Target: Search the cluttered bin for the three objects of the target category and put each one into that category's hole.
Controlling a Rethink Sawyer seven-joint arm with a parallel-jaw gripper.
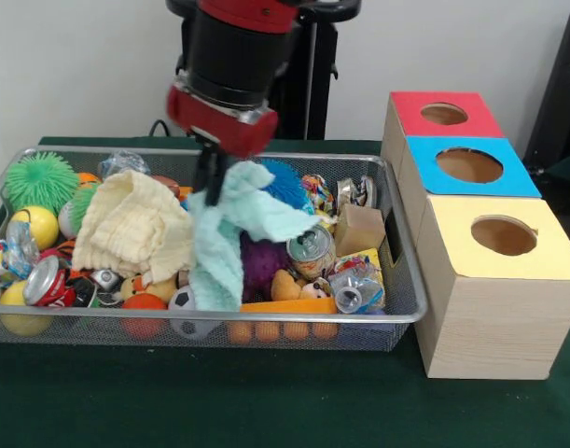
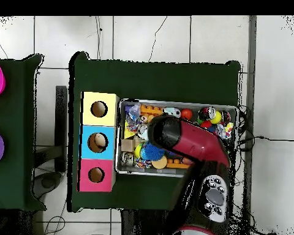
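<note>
— At the left end of the wire mesh bin [image 1: 396, 313], what do you see?

— A green spiky rubber ball [image 1: 40, 180] sits in the far left corner, with a smooth yellow ball [image 1: 37, 224] just in front of it. Along the left end of the front wall lie a crushed red drink can [image 1: 44, 280] and another yellow ball, with an orange ball [image 1: 143, 303] and a small black-and-white football [image 1: 182, 301] further along the same wall.

— And toward the middle?

— A pale yellow waffle-weave cloth [image 1: 135, 224] is heaped over the clutter. Just beside it, a mint green cloth [image 1: 229, 233] hangs down from the black gripper [image 1: 208, 177] of the red and black arm [image 1: 233, 65]. The gripper's tips are closed on the cloth's upper edge, so the top of the cloth is raised while its lower end drapes onto the pile. A fuzzy blue ball [image 1: 286, 184] shows behind it, and a purple fuzzy ball [image 1: 263, 261] below.

— What about the right end of the bin?

— An upright silver drink can [image 1: 312, 250], a small brown cardboard box [image 1: 359, 229] and a crumpled clear plastic bottle [image 1: 354, 289] near the front right corner.

— Beyond the bin?

— A wooden box [image 1: 490, 322] stands on the green table [image 1: 266, 401], just beside the bin's right wall. Its top has three panels, each with a round hole: red [image 1: 443, 113] at the far end, blue [image 1: 469, 165] in the middle, yellow [image 1: 504, 235] nearest.

— Does the overhead view add anything?

— The arm covers the bin's middle there, so the gripper itself is hidden.
</note>
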